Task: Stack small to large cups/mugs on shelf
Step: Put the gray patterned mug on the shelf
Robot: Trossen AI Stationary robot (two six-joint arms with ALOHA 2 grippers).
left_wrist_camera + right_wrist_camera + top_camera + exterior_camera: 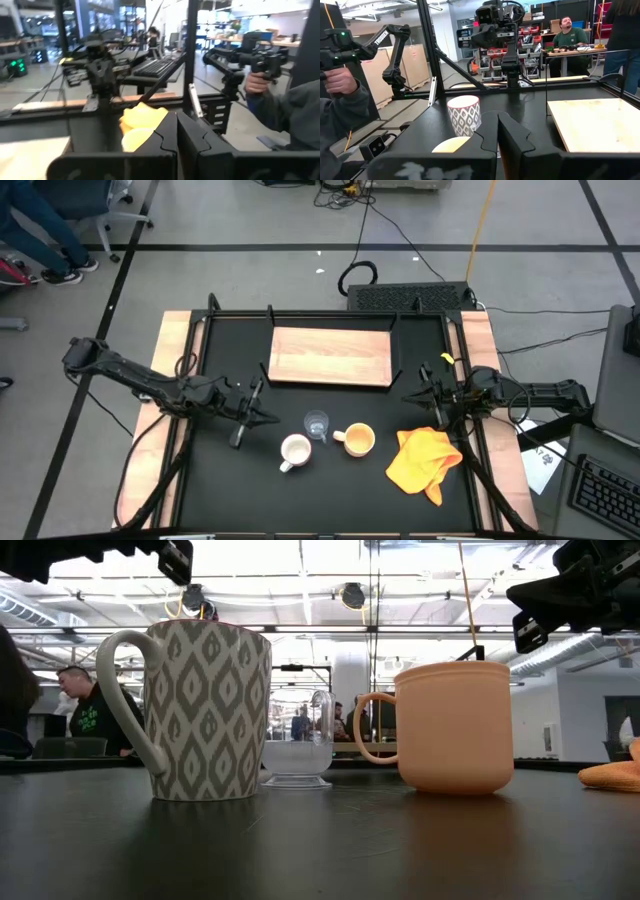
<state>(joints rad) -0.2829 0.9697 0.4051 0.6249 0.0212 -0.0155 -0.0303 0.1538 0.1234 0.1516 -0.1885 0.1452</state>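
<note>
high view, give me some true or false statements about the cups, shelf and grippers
1. The clear glass cup sits between the white mug and the orange mug. True.
2. The white mug stands on the shelf. False: all three cups are on the black tabletop, and the shelf is bare.
3. The yellow cloth lies near the right gripper. True.
4. The left gripper holds the orange mug. False: it is shut on nothing, apart from the cups.
5. The right gripper is open. False: shut.

Black counter (230, 480): wooden shelf (331, 356) at rear; white mug (295, 450), glass cup (317, 424), orange mug (359, 440), yellow cloth (425, 462) in front.
</note>
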